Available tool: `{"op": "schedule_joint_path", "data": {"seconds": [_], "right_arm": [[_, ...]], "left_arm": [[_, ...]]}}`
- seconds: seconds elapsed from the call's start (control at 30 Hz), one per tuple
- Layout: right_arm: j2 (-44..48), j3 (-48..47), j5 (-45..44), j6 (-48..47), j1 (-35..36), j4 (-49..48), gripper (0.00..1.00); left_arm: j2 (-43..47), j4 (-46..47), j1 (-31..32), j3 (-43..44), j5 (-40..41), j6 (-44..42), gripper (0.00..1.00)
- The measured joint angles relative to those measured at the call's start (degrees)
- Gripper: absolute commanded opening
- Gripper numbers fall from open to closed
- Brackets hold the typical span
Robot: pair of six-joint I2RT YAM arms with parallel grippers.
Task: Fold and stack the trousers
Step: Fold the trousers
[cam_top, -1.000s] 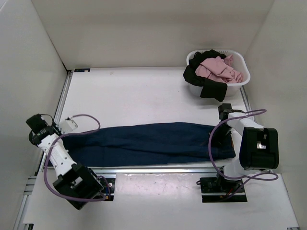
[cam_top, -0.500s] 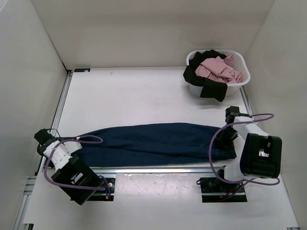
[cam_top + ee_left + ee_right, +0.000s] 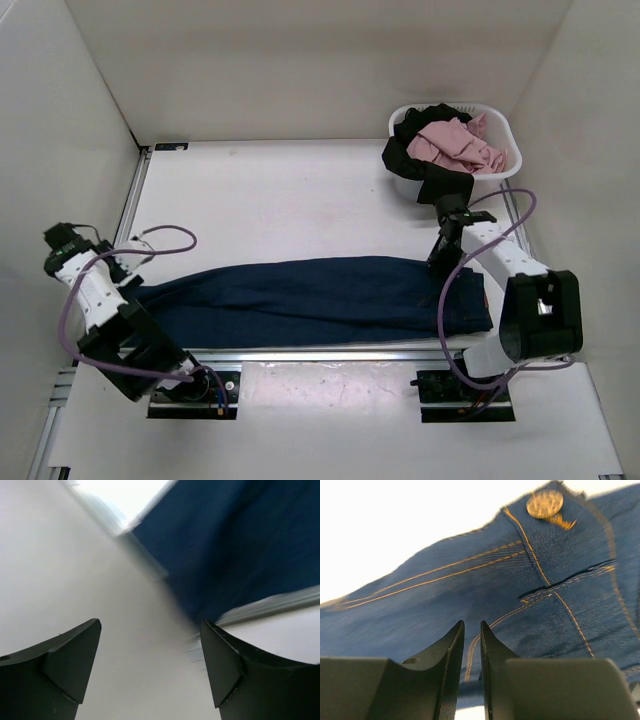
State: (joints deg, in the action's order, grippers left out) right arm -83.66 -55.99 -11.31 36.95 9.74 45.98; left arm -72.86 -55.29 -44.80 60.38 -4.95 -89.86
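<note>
Trousers (image 3: 310, 300) lie flat, stretched left-right along the near edge of the table (image 3: 280, 200), waist end at right w/ brass button (image 3: 545, 504) showing. Your left gripper (image 3: 128, 272) sits by the left leg ends, jaws wide, nothing btwn them. Your right gripper (image 3: 440, 262) is over the waist, jaws narrowed to a thin slit, no cloth seen pinched.
</note>
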Motion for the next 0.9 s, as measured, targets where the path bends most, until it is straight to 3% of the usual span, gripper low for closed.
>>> {"op": "schedule_joint_path", "data": {"seconds": [0.17,0.3,0.67,0.9], "right_arm": [[-6.6,5.1,-0.7,4.2,1.1,-1.1,0.21],[-9.2,3.7,-0.7,6.1,1.2,0.7,0.17],[-25.6,-13.8,-1.1,9.6,-3.5,13.7,0.13],[-31.4,-26.4,-7.6,8.1,-7.7,8.7,0.13]], "left_arm": [[-6.6,5.1,3.9,-13.2,3.8,8.8,0.86],[-9.4,9.2,6.5,-19.6,7.8,13.5,0.82],[-21.0,12.4,14.9,-7.7,9.8,29.1,0.79],[-25.7,16.5,22.2,-0.7,8.3,34.6,0.85]]}}
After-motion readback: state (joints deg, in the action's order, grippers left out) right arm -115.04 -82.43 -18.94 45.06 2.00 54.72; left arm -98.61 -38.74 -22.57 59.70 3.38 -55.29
